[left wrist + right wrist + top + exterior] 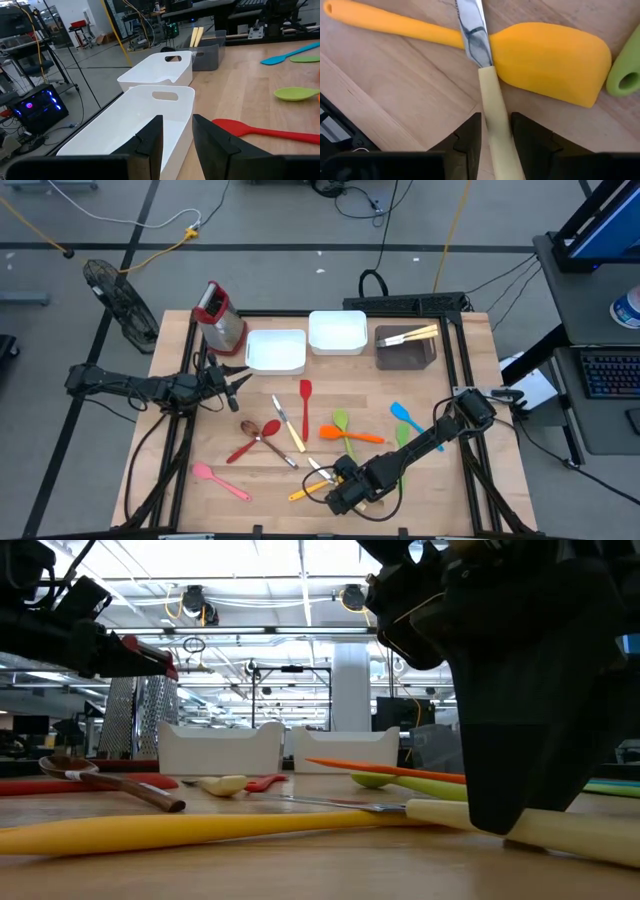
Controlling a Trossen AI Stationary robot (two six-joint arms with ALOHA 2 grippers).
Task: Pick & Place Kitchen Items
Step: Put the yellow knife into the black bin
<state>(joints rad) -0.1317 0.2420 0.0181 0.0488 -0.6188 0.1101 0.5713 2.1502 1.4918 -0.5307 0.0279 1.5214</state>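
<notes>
**Right claw straddling knife handle at near edge of counter**

Where the low view is concerned, the right arm's dark bulk hides most of the counter (420, 395) behind it. The right claw (495, 131) sits low, its fingers narrow on either side of the pale handle of a knife (487, 90); a firm grip cannot be confirmed. The knife's steel blade lies across a yellow spatula (540, 60), a detail only the right wrist view shows. A green utensil (626, 75) is cut off at the frame edge. The left claw (176, 135), narrowly parted and empty, hangs just in front of a white tray (135, 122) beside a red spatula (260, 131).
</notes>
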